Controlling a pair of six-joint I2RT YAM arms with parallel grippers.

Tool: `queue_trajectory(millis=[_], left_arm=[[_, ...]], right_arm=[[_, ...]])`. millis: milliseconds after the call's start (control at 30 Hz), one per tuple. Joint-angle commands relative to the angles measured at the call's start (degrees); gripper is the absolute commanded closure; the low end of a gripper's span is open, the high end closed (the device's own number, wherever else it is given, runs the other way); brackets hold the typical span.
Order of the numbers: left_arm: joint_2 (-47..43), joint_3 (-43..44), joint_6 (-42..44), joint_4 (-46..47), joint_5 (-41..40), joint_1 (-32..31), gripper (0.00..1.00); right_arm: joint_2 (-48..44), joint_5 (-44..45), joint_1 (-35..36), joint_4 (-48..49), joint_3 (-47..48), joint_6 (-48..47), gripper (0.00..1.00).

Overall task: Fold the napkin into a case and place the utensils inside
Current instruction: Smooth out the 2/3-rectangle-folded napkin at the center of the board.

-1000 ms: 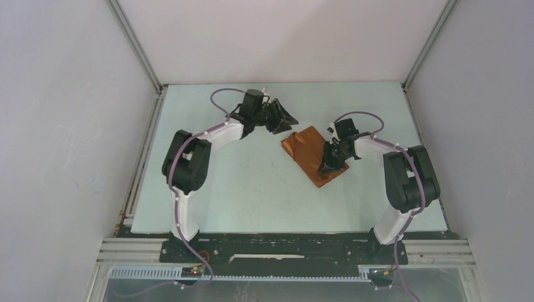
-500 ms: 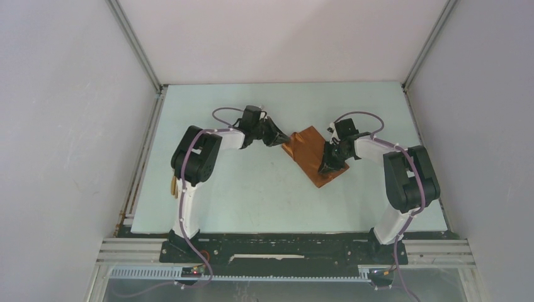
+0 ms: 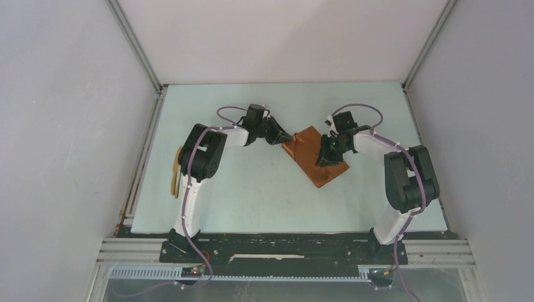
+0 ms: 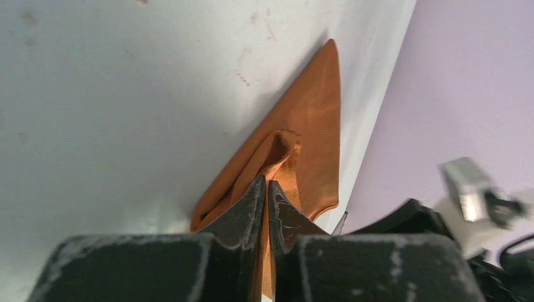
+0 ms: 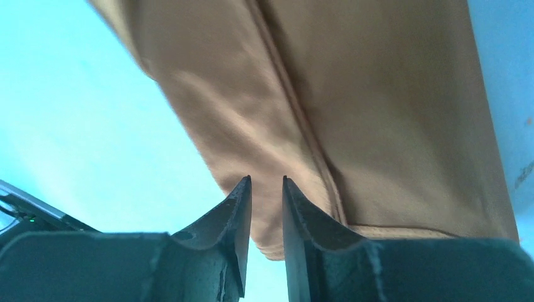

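From above, the napkin [image 3: 305, 151] lies on the table [image 3: 252, 195] just right of centre, folded into a slanted oblong. Your left hand [image 3: 281, 136] is at its left corner, and your right hand [image 3: 325, 158] sits low over its middle. The utensils [image 3: 175, 177] lie well apart from it at the table's left edge, beside the left arm, so I judge you are on a fold and not yet on loading. To do it well, use the right hand to pin the cloth while the left carries its corner across. Move slowly, so the layers below do not slide.

In the left wrist view, the left hand [image 4: 267, 187] is clamped on a raised pleat of the napkin [image 4: 318, 119], with its 2 fingers [image 4: 247, 211] pressed together and cloth between them. The grip looks thin, only an edge of the fold. Lift gently and low, because a sharp pull could let the soft cloth slip out. The rust-orange cloth shows at least 2 layers here, with a rounded fold along its left side.

In the right wrist view, the right hand [image 5: 264, 189] has its fingers a narrow gap apart, with nothing clamped between them. The tips are just above, or perhaps touching, the napkin [image 5: 378, 100]; you cannot tell which. A straight seam runs along the cloth, which is plain and smooth. Press near that seam to hold the crease.
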Motion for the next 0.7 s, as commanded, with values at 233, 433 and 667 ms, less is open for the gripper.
queue_trajectory(millis=[233, 433, 667], left_arm=[[2.15, 3.26, 1.74, -3.74, 0.79, -0.39, 0.91], [2.93, 4.29, 2.17, -5.03, 0.92, -0.35, 0.91], [2.57, 4.78, 3.29, -6.52, 1.03, -0.17, 0.92]], right_arm=[[9.21, -23.07, 3.07, 14.32, 13.23, 8.7, 0.64], [18.72, -30.46, 2.82, 21.87, 17.48, 13.64, 0.65], [22.51, -28.08, 1.37, 22.64, 15.22, 15.1, 0.77]])
